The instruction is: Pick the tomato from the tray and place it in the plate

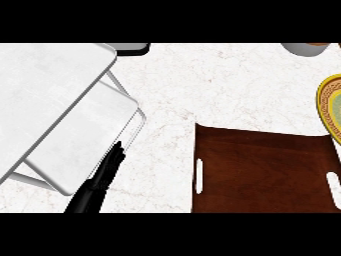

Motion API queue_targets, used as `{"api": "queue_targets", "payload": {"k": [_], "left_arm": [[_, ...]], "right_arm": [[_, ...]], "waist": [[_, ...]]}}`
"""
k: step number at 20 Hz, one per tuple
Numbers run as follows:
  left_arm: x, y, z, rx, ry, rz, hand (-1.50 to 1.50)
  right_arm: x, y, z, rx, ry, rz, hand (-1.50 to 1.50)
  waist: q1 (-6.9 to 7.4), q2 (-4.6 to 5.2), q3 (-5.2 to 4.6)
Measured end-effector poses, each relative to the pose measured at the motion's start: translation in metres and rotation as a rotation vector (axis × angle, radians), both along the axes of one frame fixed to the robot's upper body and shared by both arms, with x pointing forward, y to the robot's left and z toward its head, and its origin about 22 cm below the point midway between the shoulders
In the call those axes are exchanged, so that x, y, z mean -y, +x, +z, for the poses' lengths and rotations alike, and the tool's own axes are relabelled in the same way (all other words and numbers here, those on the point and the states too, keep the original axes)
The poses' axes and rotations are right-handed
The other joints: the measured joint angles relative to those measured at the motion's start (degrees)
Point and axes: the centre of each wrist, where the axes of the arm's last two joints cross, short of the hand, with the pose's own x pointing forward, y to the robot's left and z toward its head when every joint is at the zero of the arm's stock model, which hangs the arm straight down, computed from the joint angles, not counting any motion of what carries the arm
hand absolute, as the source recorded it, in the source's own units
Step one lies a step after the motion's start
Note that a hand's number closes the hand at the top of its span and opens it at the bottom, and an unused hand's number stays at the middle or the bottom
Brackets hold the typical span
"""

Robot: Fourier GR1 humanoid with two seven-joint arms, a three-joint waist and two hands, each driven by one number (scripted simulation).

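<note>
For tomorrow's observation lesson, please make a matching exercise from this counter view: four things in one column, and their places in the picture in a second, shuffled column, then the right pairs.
Things:
1. brown tray
2. plate
3. left hand
4. grey cup

Places:
A. top edge, towards the right
B. lower left, fingers straight, pointing up
C. right edge, partly cut off
D. lower right, with white slot handles

Pairs: 1-D, 2-C, 3-B, 4-A

No tomato shows on the tray in this view.
</note>
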Motion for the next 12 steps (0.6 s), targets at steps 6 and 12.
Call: {"api": "queue_targets", "payload": {"k": [6, 12], "left_arm": [[-0.001, -0.001, -0.001, -0.001, 0.004, 0.017, 0.00], [-0.004, -0.005, -0.001, -0.015, -0.002, 0.033, 0.00]], "right_arm": [[-0.008, 0.020, -0.016, -0.035, 0.096, -0.055, -1.50], [-0.010, 0.035, -0.013, 0.108, 0.261, -0.091, -1.50]], "waist": [[-0.46, -0.11, 0.08], [-1.66, -0.33, 0.14]]}}
